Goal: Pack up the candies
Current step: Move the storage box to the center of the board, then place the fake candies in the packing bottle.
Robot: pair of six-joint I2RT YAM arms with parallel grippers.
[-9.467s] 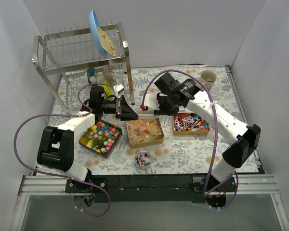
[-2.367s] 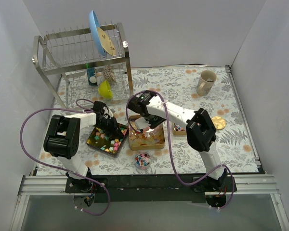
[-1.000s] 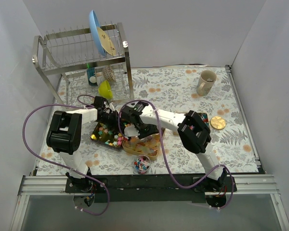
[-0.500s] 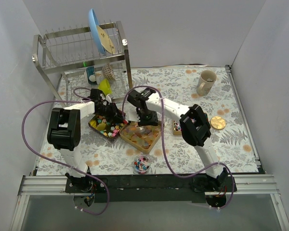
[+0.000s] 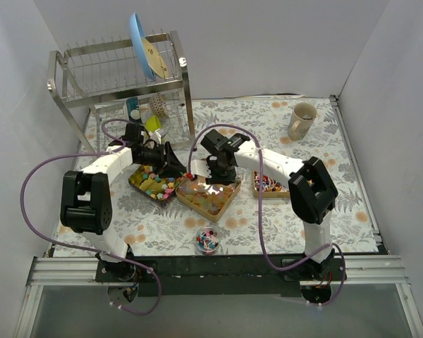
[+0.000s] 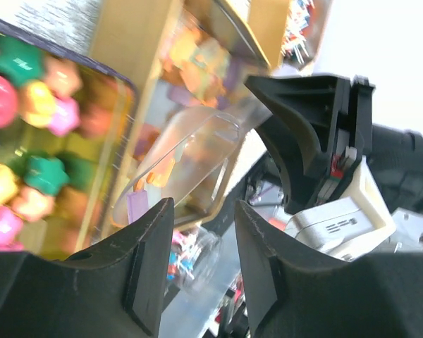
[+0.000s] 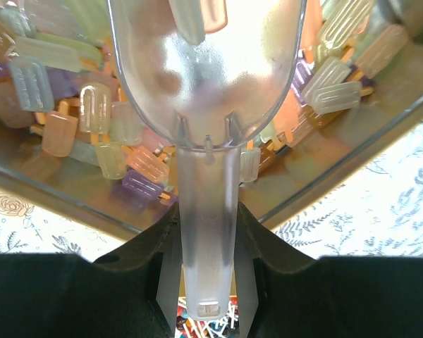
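Observation:
Three gold tins hold the candies: pastel stars [image 5: 155, 184] on the left, popsicle-shaped pieces [image 5: 210, 198] in several colours in the middle, red-white-blue ones [image 5: 271, 185] on the right. My right gripper [image 5: 218, 171] [image 7: 206, 218] is shut on the handle of a clear scoop [image 7: 208, 63]. The scoop's bowl lies over the middle tin [image 7: 381, 134] with a few pieces in it. My left gripper [image 5: 175, 166] [image 6: 201, 225] is open and empty, hanging over the seam between the left and middle tins. A small clear jar [image 5: 208, 237] [image 6: 187, 253] with candies stands near the front edge.
A steel dish rack [image 5: 120, 77] with a blue plate [image 5: 142, 48] stands at the back left, a yellow-green cup [image 5: 154, 124] under it. A beige mug [image 5: 302, 120] sits at the back right. White walls close in the floral table.
My left gripper's jaws are open and the arm has drawn back towards the rack. The right gripper has lowered the scoop over the middle tin, which has turned and shifted.

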